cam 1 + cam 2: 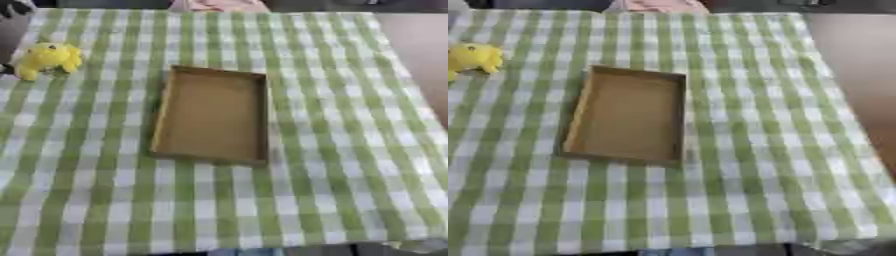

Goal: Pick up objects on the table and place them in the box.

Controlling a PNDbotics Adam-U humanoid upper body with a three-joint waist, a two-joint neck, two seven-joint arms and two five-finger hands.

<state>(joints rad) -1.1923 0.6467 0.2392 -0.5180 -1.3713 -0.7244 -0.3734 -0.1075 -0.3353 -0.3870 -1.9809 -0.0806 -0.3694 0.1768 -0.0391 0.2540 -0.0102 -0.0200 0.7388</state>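
Observation:
A yellow soft toy (49,59) lies on the green-and-white checked cloth at the far left. Right beside it, at the view's left edge, a dark shape runs down from the upper left corner; this is my left hand (12,31), touching or nearly touching the toy, and I cannot make out how it is posed. The shallow brown cardboard box (213,115) sits in the middle of the table, long side pointing away from me, with nothing inside. My right hand shows in neither view.
The checked cloth (341,150) covers the whole table. The table's right edge slants along the brown floor (424,55). Something pink (223,4) lies at the far edge. A grey blur (420,245) sits at the lower right corner.

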